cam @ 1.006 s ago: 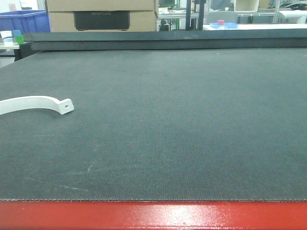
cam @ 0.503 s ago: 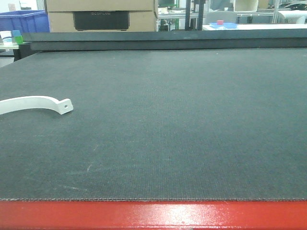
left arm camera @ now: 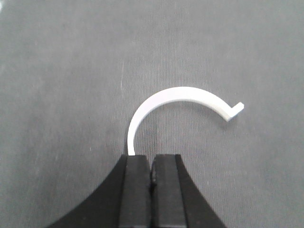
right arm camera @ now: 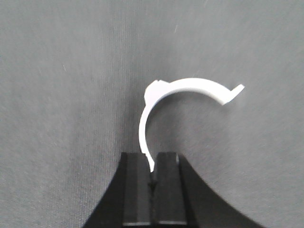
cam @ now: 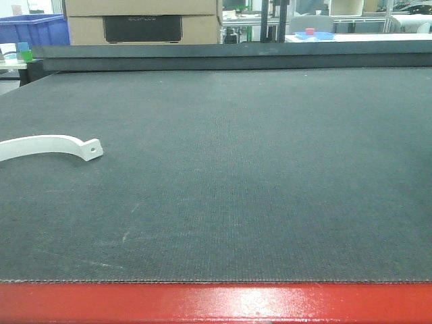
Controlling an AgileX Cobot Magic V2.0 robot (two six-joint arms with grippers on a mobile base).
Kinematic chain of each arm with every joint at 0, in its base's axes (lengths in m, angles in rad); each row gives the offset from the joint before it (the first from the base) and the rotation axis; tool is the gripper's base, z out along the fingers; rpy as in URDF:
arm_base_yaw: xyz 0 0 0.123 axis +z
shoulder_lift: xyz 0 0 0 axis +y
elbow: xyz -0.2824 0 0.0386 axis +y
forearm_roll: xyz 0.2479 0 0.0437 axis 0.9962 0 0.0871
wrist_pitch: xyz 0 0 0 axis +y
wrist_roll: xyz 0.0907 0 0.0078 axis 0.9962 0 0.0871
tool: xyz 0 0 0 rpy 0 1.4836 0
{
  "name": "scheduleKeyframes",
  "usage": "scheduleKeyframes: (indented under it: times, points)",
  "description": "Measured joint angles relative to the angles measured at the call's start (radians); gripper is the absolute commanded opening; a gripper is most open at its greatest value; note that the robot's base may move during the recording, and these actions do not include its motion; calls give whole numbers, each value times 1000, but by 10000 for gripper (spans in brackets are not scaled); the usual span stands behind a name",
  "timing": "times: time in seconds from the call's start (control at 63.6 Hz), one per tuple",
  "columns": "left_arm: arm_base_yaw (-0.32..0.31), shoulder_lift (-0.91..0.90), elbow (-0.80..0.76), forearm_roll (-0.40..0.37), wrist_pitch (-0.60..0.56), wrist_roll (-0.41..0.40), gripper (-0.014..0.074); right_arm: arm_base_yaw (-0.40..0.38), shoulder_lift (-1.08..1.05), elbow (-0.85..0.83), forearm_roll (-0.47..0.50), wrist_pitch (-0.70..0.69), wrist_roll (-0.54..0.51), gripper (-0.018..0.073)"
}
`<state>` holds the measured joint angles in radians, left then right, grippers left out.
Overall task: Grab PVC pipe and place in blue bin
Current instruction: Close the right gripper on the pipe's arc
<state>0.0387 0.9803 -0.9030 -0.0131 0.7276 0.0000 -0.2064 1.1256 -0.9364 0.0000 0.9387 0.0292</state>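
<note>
- The right gripper has its jaws closed and empty behind the near end of the PVC pipe, a white curved clip. The tip of the arc runs down out of sight behind the tips of the two black fingers, and it is not pinched there.
- From there the arc rises ahead of the fingertips, then sweeps over to the gripper's right and ends in a small turned-out tab.
- The left gripper has its jaws together with only a hairline gap. Nothing shows between them.
- A white arc lies on the mat just ahead of this gripper. Its near end disappears at the tip of the left-hand finger, beside the gap rather than in it. I cannot tell whether it touches.
- Neither gripper appears in the front view, so the white curved piece there cannot be placed against either hand. I also cannot tell whether it is one of the two arcs in the wrist views.
- Over the last second the front view has barely changed. That piece has kept its spot apart from a slight drift of the whole picture, and no arm has come into view.
- My reading is that no carry has begun. The blue bin stands far back beyond the mat, so the grasp, transfer and release are still to do.
</note>
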Motion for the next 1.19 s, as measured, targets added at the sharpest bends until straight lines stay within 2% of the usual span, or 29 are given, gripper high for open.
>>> scheduleKeyframes:
  times: [0.094,0.361,0.44,0.566,0.629,0.896,1.194]
  points:
    - [0,0,0,0,18,0,-111,0,69,-4,5,-7,0,-162]
    - [0,0,0,0,41,0,-111,0,275,-101,56,84,0,-148]
    - [0,0,0,0,44,0,-111,0,334,-129,58,101,0,-64]
    - [0,0,0,0,51,0,-111,0,416,-151,62,116,0,159]
    - [0,0,0,0,57,0,-111,0,449,-151,62,121,0,209]
    - [0,0,0,0,64,0,-111,-18,516,-153,63,96,0,210]
    - [0,0,0,0,67,0,-111,-18,550,-153,65,44,-2,113]
